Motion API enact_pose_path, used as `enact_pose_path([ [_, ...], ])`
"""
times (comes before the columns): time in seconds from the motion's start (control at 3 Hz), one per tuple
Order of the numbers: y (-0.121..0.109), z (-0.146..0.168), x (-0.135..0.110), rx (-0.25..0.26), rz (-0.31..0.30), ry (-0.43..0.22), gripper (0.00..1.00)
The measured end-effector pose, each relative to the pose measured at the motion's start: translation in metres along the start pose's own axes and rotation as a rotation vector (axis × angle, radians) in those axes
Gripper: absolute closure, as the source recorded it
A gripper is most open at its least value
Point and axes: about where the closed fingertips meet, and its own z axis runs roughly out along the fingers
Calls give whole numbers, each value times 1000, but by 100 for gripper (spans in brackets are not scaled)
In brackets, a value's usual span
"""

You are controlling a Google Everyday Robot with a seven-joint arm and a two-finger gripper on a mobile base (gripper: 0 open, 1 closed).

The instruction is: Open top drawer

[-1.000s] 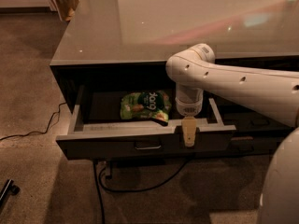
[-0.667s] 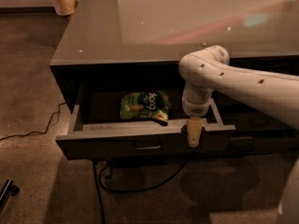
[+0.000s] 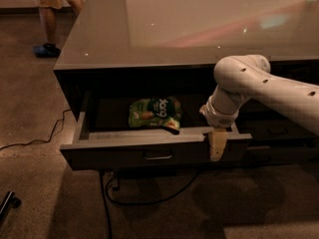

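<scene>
The top drawer (image 3: 149, 151) of the dark grey cabinet stands pulled out toward me, its small loop handle (image 3: 158, 157) at the middle of its flat front. A green snack bag (image 3: 153, 112) lies inside on its floor. My gripper (image 3: 217, 144) hangs from the white arm (image 3: 259, 83) at the drawer's right front corner, pointing down over the front panel, to the right of the handle and not on it.
The cabinet's glossy top (image 3: 199, 24) fills the upper frame. More grey drawers (image 3: 279, 131) sit to the right behind the arm. A black cable (image 3: 107, 203) runs on the floor under the drawer. A person's legs (image 3: 52, 14) stand at the far left. A dark object (image 3: 7, 203) lies bottom left.
The arm has shifted right along the drawer front. The drawer stays pulled out.
</scene>
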Motion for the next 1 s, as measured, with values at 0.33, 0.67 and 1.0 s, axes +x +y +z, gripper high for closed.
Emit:
enact_pose_path([
  [0.33,18,0,2,-22,-46,20,0],
  [0.67,18,0,2,-22,-46,20,0],
  [1.0,26,-1,-2,-29,-65,-19,0],
])
